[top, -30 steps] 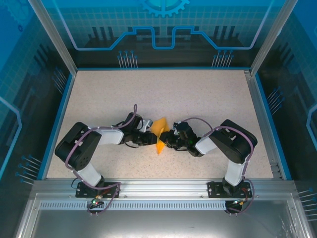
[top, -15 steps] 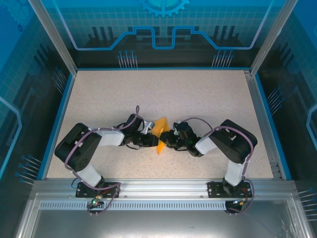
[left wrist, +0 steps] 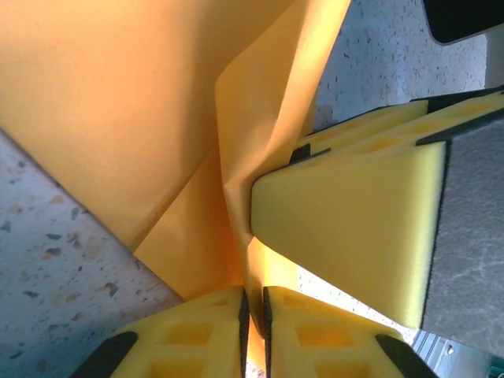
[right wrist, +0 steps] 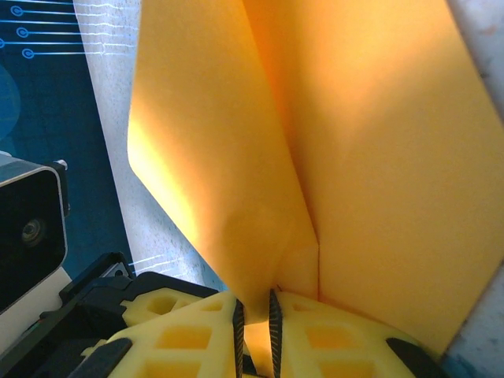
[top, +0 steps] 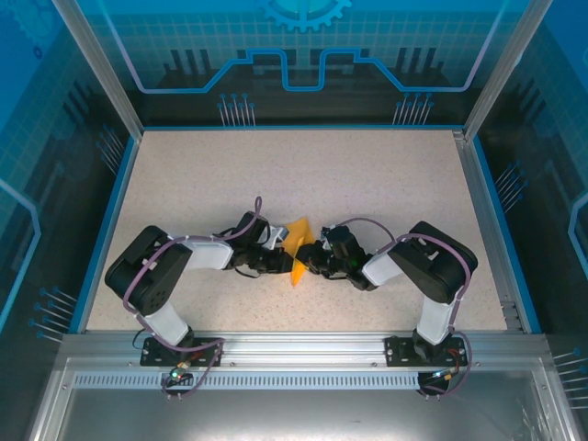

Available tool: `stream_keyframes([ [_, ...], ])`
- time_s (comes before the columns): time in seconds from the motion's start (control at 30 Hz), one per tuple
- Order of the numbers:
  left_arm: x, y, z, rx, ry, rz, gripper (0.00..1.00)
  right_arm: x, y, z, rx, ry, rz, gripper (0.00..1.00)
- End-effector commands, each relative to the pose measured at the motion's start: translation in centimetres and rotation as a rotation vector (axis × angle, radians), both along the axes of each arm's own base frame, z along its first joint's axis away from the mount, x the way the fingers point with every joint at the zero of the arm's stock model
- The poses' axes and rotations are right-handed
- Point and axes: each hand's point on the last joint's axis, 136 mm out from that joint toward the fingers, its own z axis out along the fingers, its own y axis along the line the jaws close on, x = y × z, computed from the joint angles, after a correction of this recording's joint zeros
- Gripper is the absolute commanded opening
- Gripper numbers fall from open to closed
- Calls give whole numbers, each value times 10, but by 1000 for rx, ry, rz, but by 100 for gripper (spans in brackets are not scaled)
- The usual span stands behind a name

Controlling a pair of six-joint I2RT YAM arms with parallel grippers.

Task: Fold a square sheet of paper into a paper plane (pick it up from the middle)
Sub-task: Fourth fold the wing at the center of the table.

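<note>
Pinching paper (left wrist: 157,102), left end effector (left wrist: 252,335).

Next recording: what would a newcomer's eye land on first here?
The bright orange-yellow paper, creased and partly folded, sits at the middle of the speckled table between the two arms. The left arm's fingers pinch it from one side in the left wrist view, and the right arm's fingers pinch a fold in the right wrist view.
</note>
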Motion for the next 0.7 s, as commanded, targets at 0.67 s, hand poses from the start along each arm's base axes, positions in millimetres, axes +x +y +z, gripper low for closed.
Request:
stream_keyframes([
  [0.67,-6,5,-1,16,-34,-1,2,26,-38,52,-277,-131,69,29],
])
